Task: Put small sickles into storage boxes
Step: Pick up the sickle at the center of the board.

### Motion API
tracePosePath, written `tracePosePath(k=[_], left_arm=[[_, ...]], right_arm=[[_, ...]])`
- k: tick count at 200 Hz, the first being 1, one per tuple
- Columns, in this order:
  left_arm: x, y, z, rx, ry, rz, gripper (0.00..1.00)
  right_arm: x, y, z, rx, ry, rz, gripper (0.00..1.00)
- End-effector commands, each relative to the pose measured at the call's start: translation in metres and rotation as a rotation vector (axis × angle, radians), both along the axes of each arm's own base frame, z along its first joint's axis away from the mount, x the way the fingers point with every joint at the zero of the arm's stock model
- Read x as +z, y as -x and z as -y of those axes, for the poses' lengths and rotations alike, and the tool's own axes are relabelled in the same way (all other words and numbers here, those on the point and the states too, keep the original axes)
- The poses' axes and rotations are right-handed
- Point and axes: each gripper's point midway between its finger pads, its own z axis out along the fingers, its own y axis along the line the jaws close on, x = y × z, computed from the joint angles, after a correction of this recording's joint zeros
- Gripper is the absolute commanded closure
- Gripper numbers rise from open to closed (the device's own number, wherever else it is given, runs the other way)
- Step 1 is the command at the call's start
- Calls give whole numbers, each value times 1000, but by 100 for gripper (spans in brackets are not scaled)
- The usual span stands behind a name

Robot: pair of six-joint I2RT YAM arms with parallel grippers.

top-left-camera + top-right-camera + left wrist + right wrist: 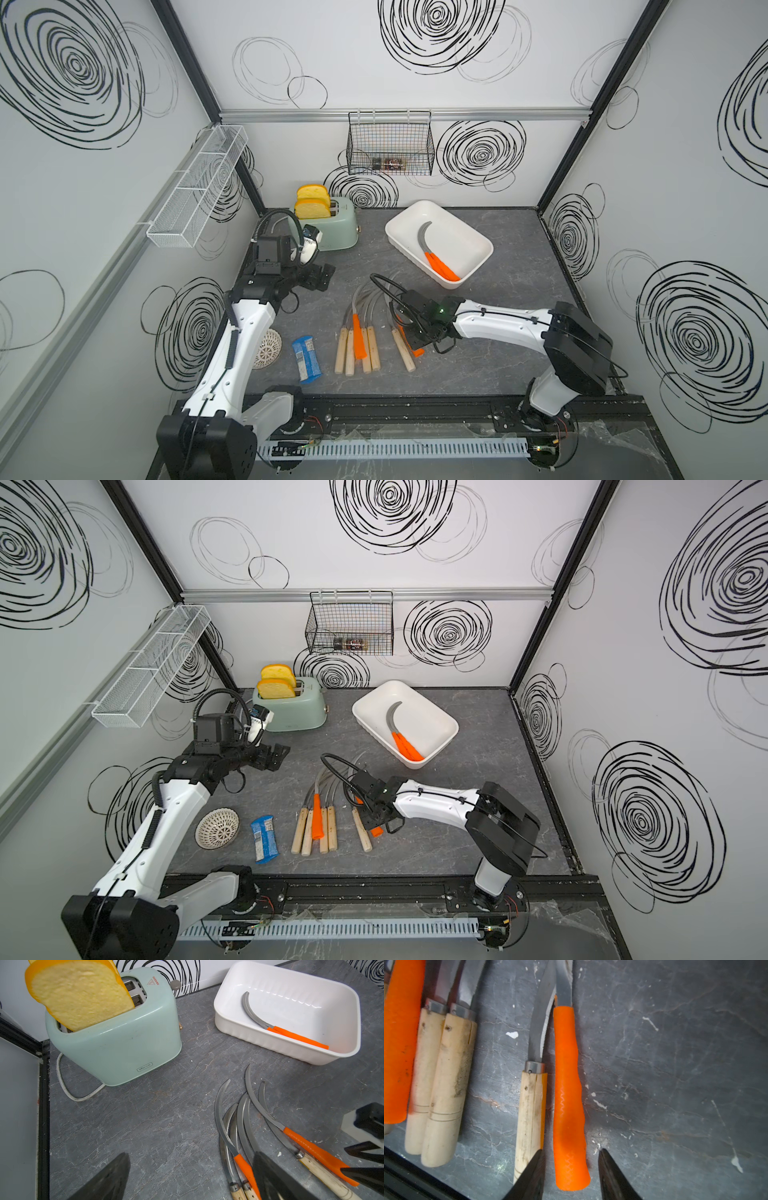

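Note:
The white storage box [459,235] [434,719] [301,991] stands at the back of the table and holds two orange-handled small sickles [441,262] [299,1038]. Several more sickles [358,337] [318,820] [239,1126] lie in a fan mid-table, with wooden and orange handles. My right gripper [419,341] [571,1150] is low over the right pair. It is open, and its fingers straddle the end of an orange handle [568,1095] with a gap on each side. A wooden-handled sickle [529,1115] lies right beside it. My left gripper [320,276] [191,1154] hovers open and empty near the toaster.
A mint toaster [332,226] with two bread slices stands back left. A blue packet [306,358] and a white perforated dome [269,349] lie front left. A black wire basket [390,145] and a white mesh rack [199,187] hang on the walls.

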Motion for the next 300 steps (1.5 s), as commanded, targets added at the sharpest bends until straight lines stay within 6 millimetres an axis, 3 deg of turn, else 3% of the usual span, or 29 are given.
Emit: tracePosePath(k=[1, 300], left_arm=[[1, -5, 3, -15, -1, 24, 4], [-9, -1, 5, -24, -2, 8, 4]], right_arm=[[-1, -1, 2, 10, 31, -12, 54], [-34, -3, -6, 86, 174, -34, 55]])
